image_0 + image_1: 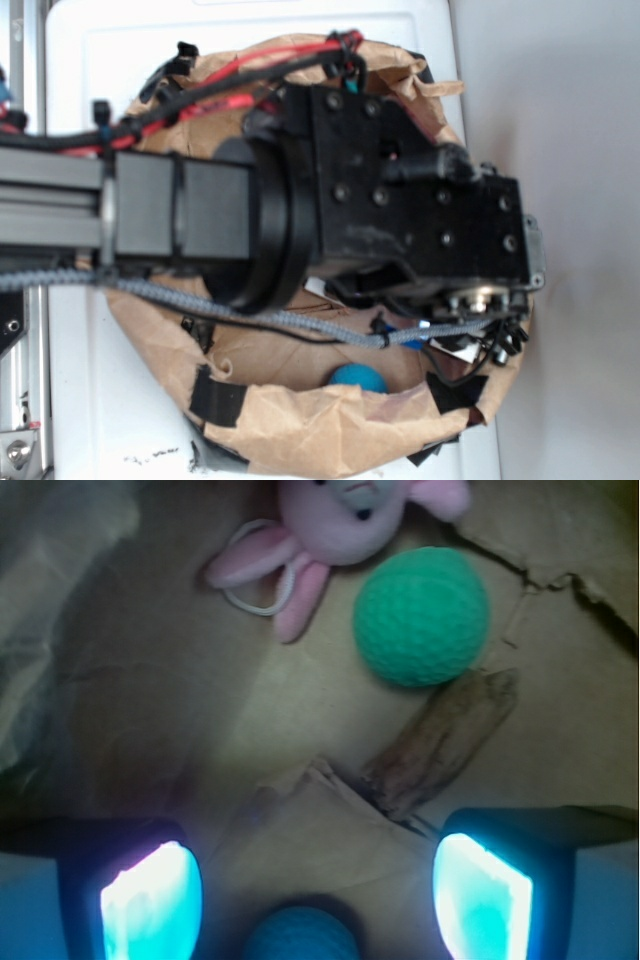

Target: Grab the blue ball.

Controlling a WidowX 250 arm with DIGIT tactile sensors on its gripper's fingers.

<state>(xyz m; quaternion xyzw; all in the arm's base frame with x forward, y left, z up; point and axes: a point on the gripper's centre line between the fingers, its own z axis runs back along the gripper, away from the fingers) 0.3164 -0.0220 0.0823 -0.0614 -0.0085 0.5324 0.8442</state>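
The blue ball lies on brown paper at the bottom edge of the wrist view, partly cut off, between my two glowing fingertips and touching neither. My gripper is open, its pads far apart. In the exterior view the blue ball peeks out inside the paper bag, below the arm; the fingers are hidden behind the black wrist block.
A mint-green knit ball and a pink plush bunny lie further ahead on the paper. A brown wood piece sits between them and my fingers. Crumpled bag walls with black tape ring the area.
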